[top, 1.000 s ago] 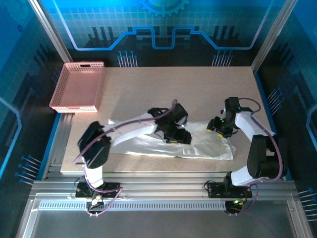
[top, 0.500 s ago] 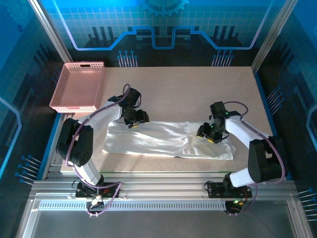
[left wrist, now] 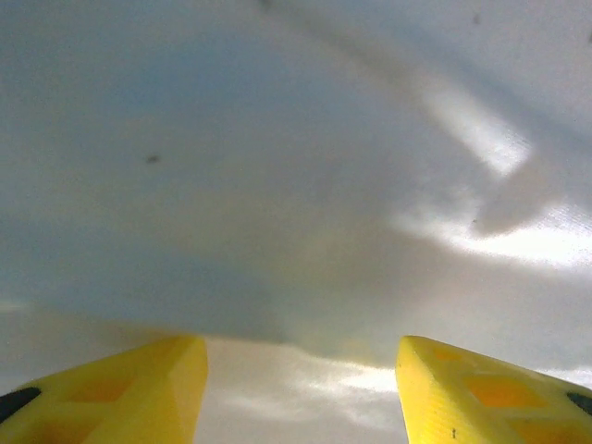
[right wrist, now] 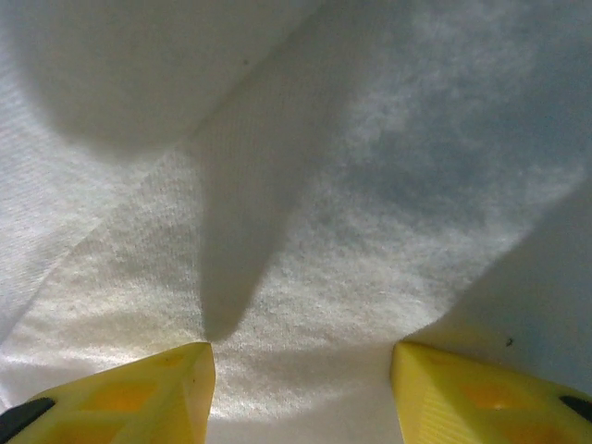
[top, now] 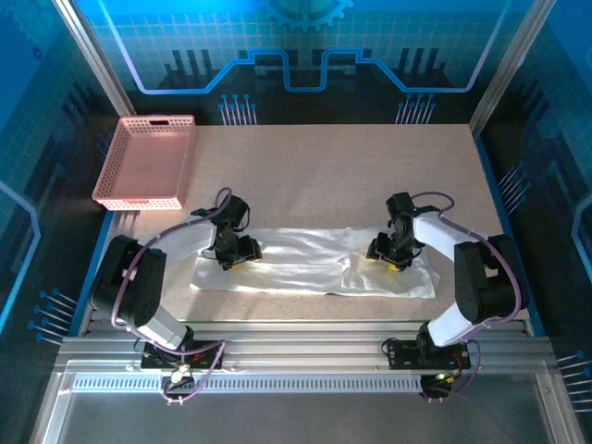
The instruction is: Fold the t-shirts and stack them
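Left arm, right arm: smooth white link shells, rounded black joint housings, black base blocks. Purple cable runs outside the shells along each arm, in loose loops. Left pincer and right pincer have black bodies in top view. Wrist views: left pincer fingers are bright yellow wedges with moulded recessed pockets and a black patch at the outer edge. Right pincer fingers are the same yellow wedges, same pockets, black at the outer corners.
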